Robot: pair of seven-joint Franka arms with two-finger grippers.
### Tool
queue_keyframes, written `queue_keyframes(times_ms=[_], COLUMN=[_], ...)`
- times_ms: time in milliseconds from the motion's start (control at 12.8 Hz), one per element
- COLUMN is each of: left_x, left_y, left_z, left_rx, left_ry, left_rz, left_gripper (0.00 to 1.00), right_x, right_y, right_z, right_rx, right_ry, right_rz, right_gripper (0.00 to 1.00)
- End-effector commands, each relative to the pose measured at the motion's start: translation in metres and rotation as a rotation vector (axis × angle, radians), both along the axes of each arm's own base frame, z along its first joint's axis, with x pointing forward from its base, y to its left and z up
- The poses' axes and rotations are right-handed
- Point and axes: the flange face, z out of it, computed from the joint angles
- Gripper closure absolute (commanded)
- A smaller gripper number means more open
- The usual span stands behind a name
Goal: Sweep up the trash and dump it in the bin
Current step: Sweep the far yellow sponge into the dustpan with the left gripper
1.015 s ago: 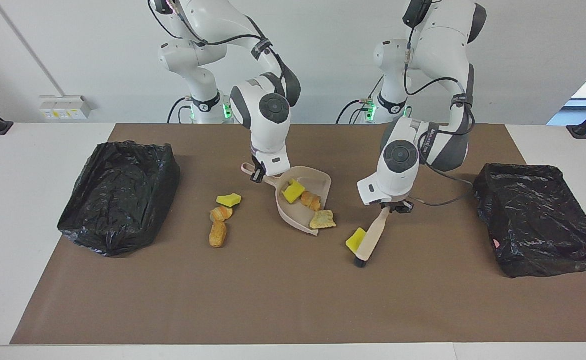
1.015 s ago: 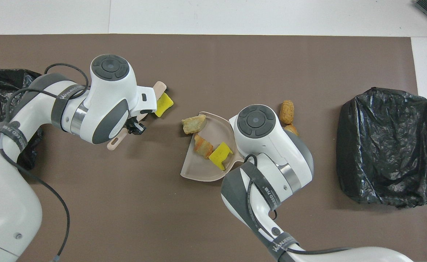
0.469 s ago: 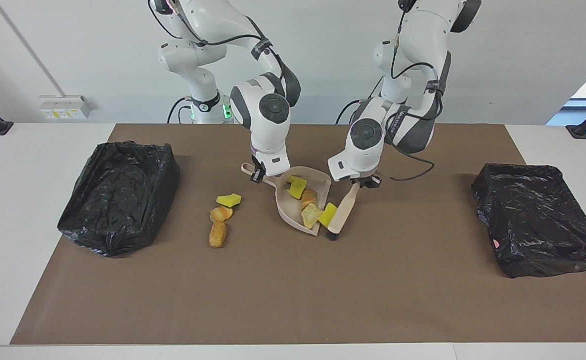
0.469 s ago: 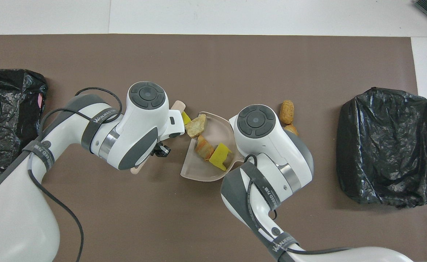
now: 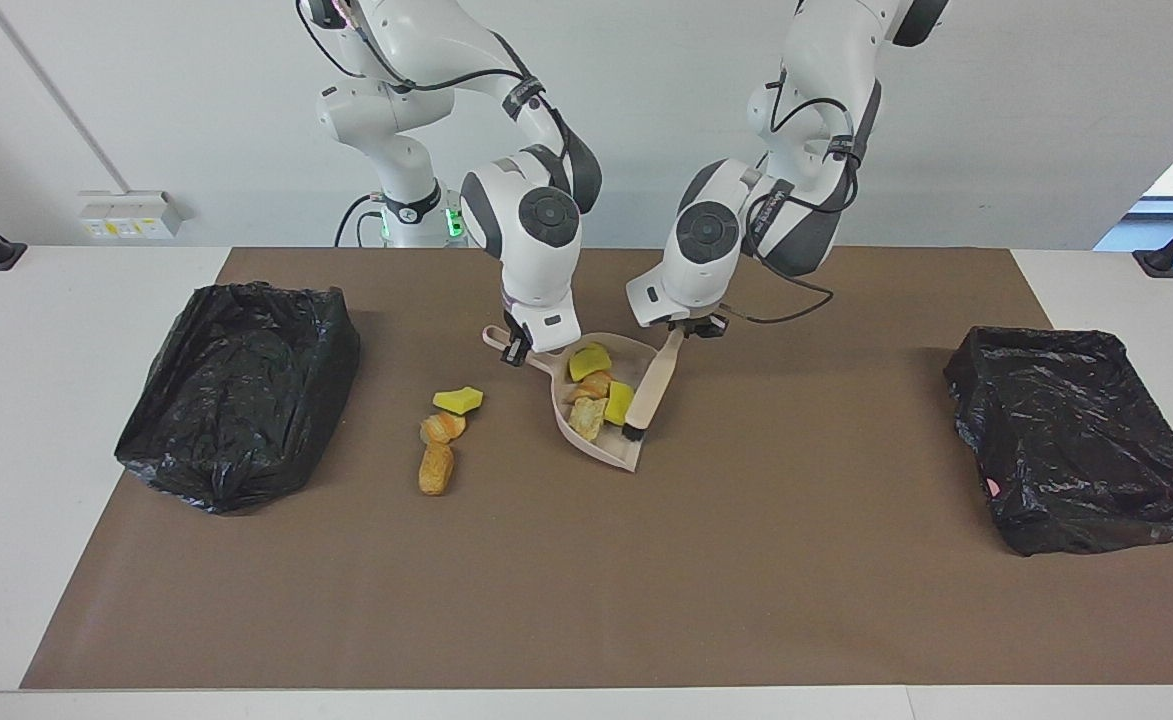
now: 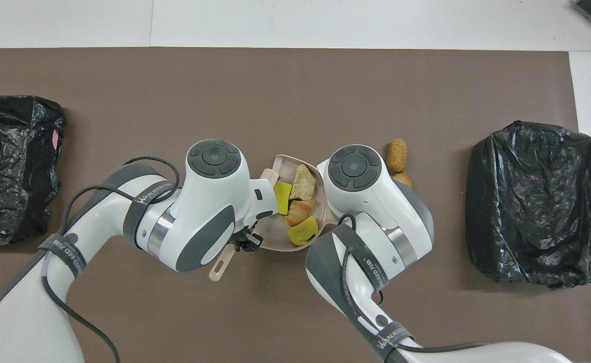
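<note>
My right gripper (image 5: pixel 518 348) is shut on the handle of the beige dustpan (image 5: pixel 608 452), which rests on the brown mat. Several pieces of trash lie in the pan (image 6: pixel 275 238): yellow sponge chunks (image 5: pixel 589 360) (image 6: pixel 281 196) and pastry lumps (image 5: pixel 586 416) (image 6: pixel 304 181). My left gripper (image 5: pixel 691 328) (image 6: pixel 241 245) is shut on the brush (image 5: pixel 651 385), whose bristle end sits inside the pan against a sponge. Outside the pan, toward the right arm's end, lie one yellow chunk (image 5: pixel 457 400) and two pastry lumps (image 5: pixel 435 468) (image 6: pixel 397 155). In the overhead view the right wrist hides its gripper.
A bin lined with a black bag (image 5: pixel 236 390) (image 6: pixel 532 201) stands toward the right arm's end of the mat. A second black-bagged bin (image 5: pixel 1076 440) (image 6: pixel 13 166) stands toward the left arm's end. White tabletop borders the mat.
My left gripper swept the brush across the mat to the dustpan, pushing a yellow chunk and a pastry lump into it. The right arm and the pan stayed put.
</note>
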Motion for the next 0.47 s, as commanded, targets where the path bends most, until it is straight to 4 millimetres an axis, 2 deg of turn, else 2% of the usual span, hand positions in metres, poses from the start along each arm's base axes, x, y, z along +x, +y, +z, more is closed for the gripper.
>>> queue_keyframes(times_ms=[0,156,234,391], left_x=[-0.026,-0.034,-0.034,-0.035], left_y=[-0.004,0.008,0.013,0.014], left_z=[0.005,0.01,0.018,0.022], left_rx=[0.049,0.12,0.133,0.143], left_ry=[0.013,0.09,0.081,0.069], left_rz=[0.021,0.009,0.023,0.05], left_gripper=[1.0,1.0,1.0,1.0], right_x=[-0.003,-0.003,-0.003,-0.003], right_y=[0.002,0.002,0.002,0.002], right_z=[0.003,0.003,0.003,0.003], right_rx=[-0.004,-0.004,-0.003,-0.003], right_ry=[-0.008,-0.008,-0.009,-0.009], right_rz=[-0.03,-0.029,-0.029,-0.03], right_gripper=[1.0,1.0,1.0,1.0])
